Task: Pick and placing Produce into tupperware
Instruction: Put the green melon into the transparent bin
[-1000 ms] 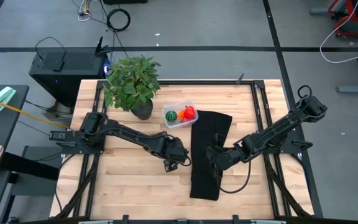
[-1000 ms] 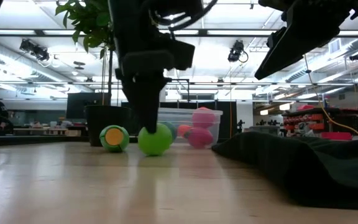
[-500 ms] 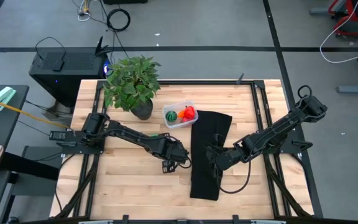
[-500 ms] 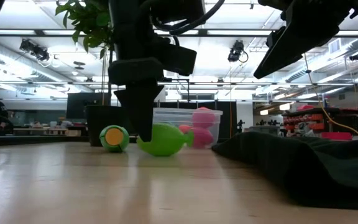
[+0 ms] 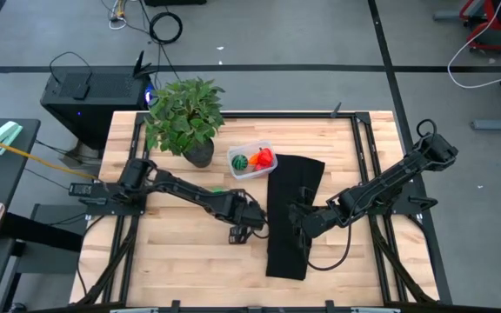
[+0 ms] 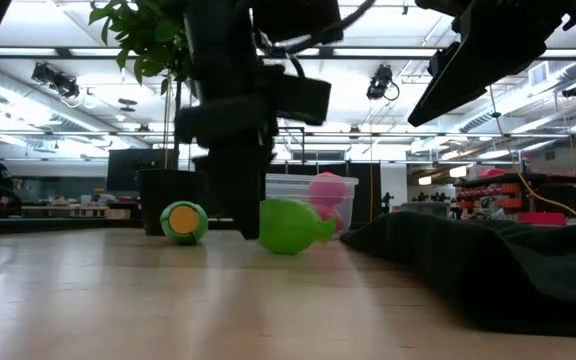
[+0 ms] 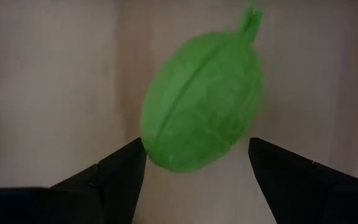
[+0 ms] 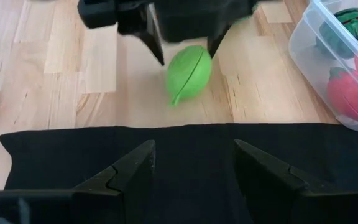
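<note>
Rolled toward the black cloth [image 5: 290,213] since a second ago: light green fruit [image 6: 293,226], now lying on the wood table [image 5: 172,252] at the left gripper [image 5: 249,231], fingers spread either side, not clamped. Second light green piece [image 6: 183,221] near the plant pot [image 6: 163,200]. Tupperware [image 5: 250,161] beyond, holding red and dark green produce. Right gripper [image 8: 191,168] over the cloth, fingers parted, empty.
</note>
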Action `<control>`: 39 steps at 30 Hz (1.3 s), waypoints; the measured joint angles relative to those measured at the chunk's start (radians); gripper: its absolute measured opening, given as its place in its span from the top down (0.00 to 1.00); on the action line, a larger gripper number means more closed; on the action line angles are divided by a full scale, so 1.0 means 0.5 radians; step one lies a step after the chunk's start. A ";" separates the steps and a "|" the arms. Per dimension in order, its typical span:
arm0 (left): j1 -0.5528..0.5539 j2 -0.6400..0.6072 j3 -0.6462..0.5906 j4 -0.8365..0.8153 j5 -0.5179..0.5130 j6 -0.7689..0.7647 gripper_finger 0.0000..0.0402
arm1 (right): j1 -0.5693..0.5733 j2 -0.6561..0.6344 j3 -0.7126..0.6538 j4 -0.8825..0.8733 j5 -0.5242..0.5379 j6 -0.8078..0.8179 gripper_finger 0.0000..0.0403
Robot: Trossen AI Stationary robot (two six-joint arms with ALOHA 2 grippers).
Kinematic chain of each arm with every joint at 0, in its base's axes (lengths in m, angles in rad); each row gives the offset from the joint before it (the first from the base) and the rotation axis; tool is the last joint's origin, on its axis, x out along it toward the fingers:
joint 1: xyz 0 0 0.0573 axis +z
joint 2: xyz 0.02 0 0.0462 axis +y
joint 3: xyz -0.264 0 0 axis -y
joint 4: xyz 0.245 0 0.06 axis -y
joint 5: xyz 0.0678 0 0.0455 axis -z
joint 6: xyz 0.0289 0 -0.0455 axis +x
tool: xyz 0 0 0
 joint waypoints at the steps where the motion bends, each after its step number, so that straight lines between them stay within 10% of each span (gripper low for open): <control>1: -0.008 0.016 0.000 0.015 0.000 0.062 0.28 | 0.000 0.000 0.000 0.000 0.000 0.000 0.45; 39: 0.081 0.077 -0.002 0.179 -0.107 0.569 0.28 | 0.000 0.000 -0.001 0.002 0.000 0.000 0.45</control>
